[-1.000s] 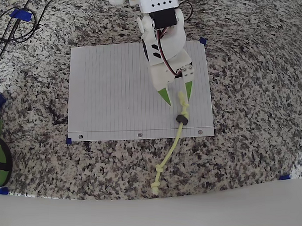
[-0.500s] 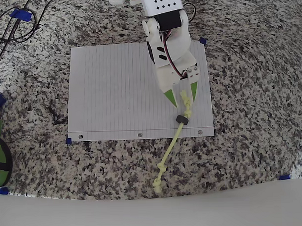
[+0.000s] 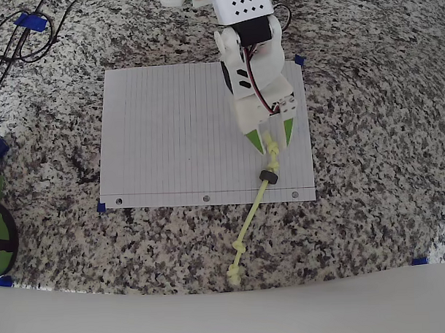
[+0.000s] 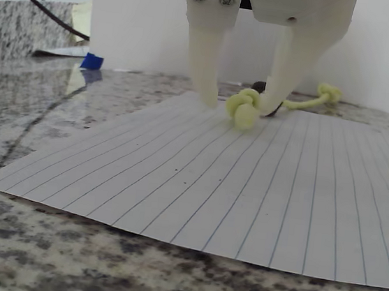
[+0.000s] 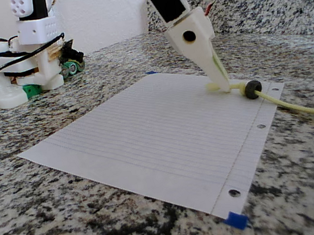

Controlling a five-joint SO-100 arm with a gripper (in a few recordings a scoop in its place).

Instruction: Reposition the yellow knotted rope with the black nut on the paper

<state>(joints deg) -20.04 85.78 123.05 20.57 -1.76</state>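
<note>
While my gripper (image 3: 272, 146) stands narrowly apart around the yellow knotted rope's (image 3: 252, 221) end knot, seemingly touching it, the black nut (image 3: 267, 176) lies on the paper (image 3: 170, 132).

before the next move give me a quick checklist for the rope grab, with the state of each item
1. Gripper straddles the end knot of the yellow knotted rope: ok.
2. Jaws closed firmly on the knot: not yet; in the wrist view one finger touches it, the other stands apart.
3. Black nut threaded on the rope, on the paper: ok.
4. Whole rope on the paper: not ok; its tail lies on the granite counter.
5. Paper flat: ok.
</note>
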